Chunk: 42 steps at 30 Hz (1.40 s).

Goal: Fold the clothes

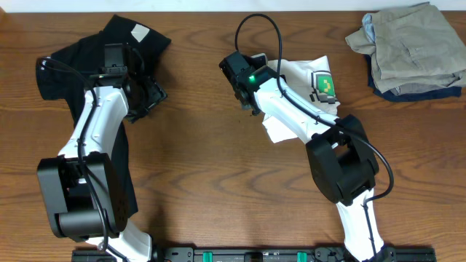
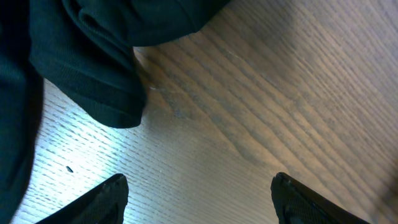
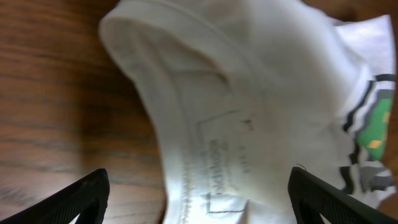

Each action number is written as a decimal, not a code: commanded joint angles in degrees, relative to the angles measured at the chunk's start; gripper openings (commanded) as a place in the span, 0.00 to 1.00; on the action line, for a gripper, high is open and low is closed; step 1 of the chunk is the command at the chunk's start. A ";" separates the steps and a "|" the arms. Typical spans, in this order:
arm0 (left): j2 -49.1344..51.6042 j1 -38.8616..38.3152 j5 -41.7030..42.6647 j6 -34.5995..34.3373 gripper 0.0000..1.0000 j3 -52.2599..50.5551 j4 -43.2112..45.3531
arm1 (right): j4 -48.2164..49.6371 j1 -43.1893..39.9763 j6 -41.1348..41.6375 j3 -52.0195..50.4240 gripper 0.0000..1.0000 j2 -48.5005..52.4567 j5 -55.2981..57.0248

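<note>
Left gripper (image 2: 199,200) is seen wide and empty beside black shirt (image 2: 81,74), upper left; right gripper (image 3: 205,199) likewise wide over white T-shirt (image 3: 261,87).

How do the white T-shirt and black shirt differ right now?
The white T-shirt lies bunched under the right arm; the black shirt sprawls wider under the left arm. The white T-shirt carries a green-and-yellow print, the black shirt a white logo. Neither is folded.
</note>
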 commanded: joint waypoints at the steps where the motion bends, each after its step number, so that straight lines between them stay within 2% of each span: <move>1: 0.48 0.20 -0.17 2.05 0.75 1.31 -0.50 | 0.13 -0.20 2.19 0.17 0.89 0.48 4.94; 18: 0.48 0.20 -0.26 2.05 0.75 1.31 -1.46 | -0.59 -2.71 2.86 0.15 0.88 5.79 4.92; 22: 0.48 0.20 -0.26 2.05 0.75 1.31 -1.51 | -1.79 -5.29 3.26 0.07 0.83 6.62 4.92; 24: 0.48 0.20 -0.26 2.05 0.75 1.31 -1.51 | -2.21 -6.78 3.26 0.07 0.75 6.95 4.72; 26: 0.48 0.20 -0.26 2.05 0.75 1.31 -1.51 | -2.51 -8.13 3.21 0.02 0.64 6.95 4.39; 27: 0.48 0.20 -0.28 2.05 0.75 1.31 -1.51 | -2.60 -8.70 3.19 0.02 0.55 6.95 4.09; 30: 0.48 0.20 -0.26 2.05 0.75 1.31 -1.51 | -3.02 -9.90 2.93 0.04 0.13 6.80 3.98; 31: 0.48 0.20 -0.28 2.05 0.75 1.31 -1.51 | -3.26 -10.16 2.95 0.04 0.03 6.73 3.93; 37: 0.48 0.20 -0.28 2.05 0.75 1.31 -1.51 | -5.68 -10.29 1.68 0.76 0.01 2.97 3.56; 42: 0.48 0.20 -0.28 2.05 0.75 1.31 -1.51 | -8.04 -10.75 -1.22 3.06 0.01 -4.70 3.15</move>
